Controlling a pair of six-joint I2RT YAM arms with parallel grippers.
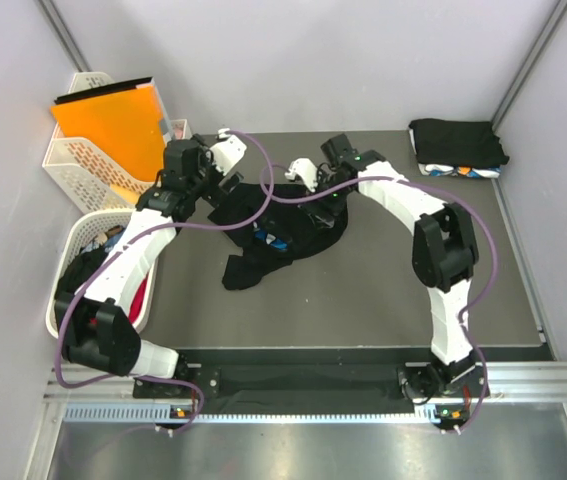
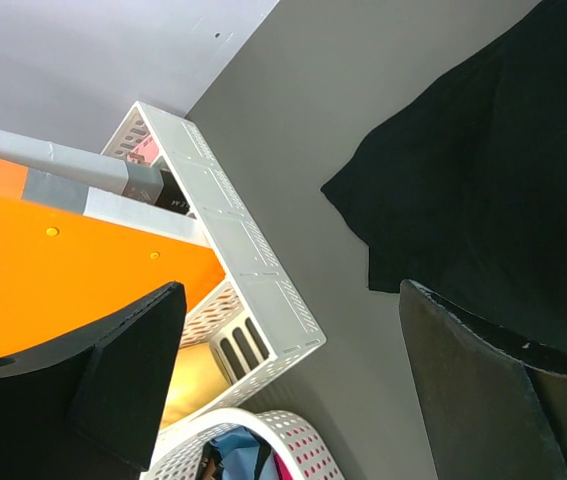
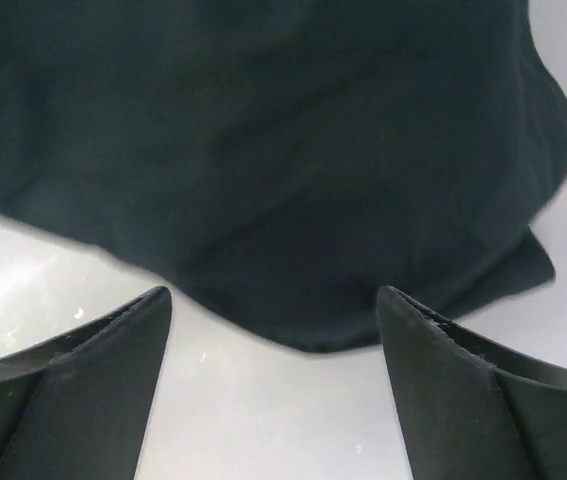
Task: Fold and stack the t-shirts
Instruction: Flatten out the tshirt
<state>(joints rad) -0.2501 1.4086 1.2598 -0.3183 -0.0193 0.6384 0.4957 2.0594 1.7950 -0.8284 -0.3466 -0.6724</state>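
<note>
We've got the crumpled black t-shirt (image 1: pixel 281 238) mid-table, left gripper (image 2: pixel 288 325) & right gripper (image 3: pixel 273 300) both spread wide w/ nothing held, poised at its far edge, prob. to pinch 2 corners & flatten it.

Two robot arms (image 1: pixel 128 255) stand here. One loose black t-shirt (image 1: pixel 248 265) and one folded stack of shirts (image 1: pixel 458 145) lie on the desk (image 1: pixel 363 300). Two white lattice baskets (image 1: pixel 63 160) and one orange folder (image 1: pixel 113 130) sit left.
</note>
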